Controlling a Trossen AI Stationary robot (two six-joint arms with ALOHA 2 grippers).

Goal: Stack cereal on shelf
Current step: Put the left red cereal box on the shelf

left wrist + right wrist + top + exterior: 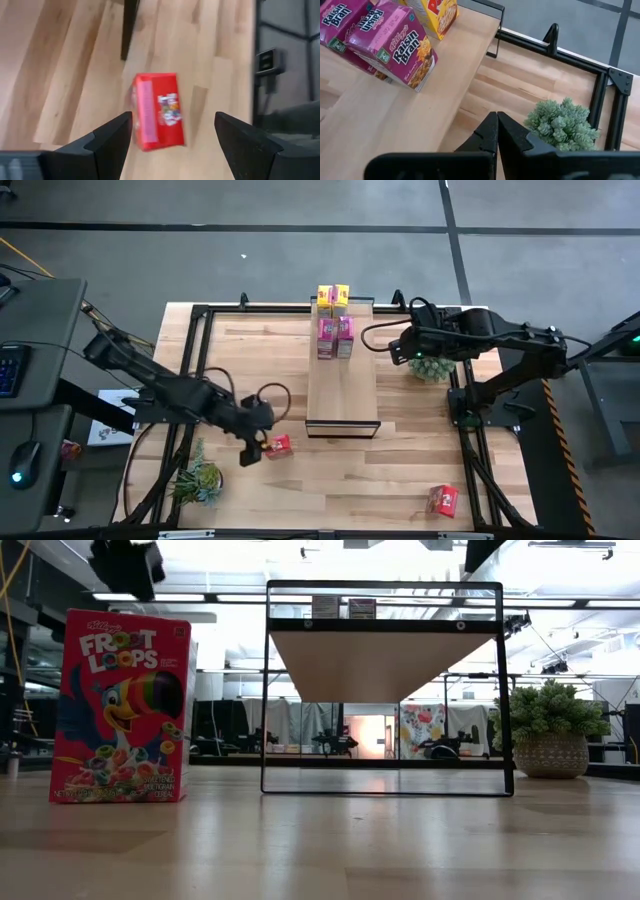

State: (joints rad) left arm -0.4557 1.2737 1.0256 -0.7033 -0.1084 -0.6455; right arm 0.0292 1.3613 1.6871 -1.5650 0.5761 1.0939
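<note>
Four small cardboard cereal boxes, two yellow (333,295) and two magenta (335,337), already stand at the far end of the long light-wood shelf with its dark frame (343,395). Near the shelf's front corner, a red cereal box (279,446) stands upright on the tabletop just beside the left gripper (249,454), whose fingers are spread wide and empty. In the left wrist view the box (157,111) stands between them. Beside the shelf, the right gripper (496,131) hangs closed and empty.
</note>
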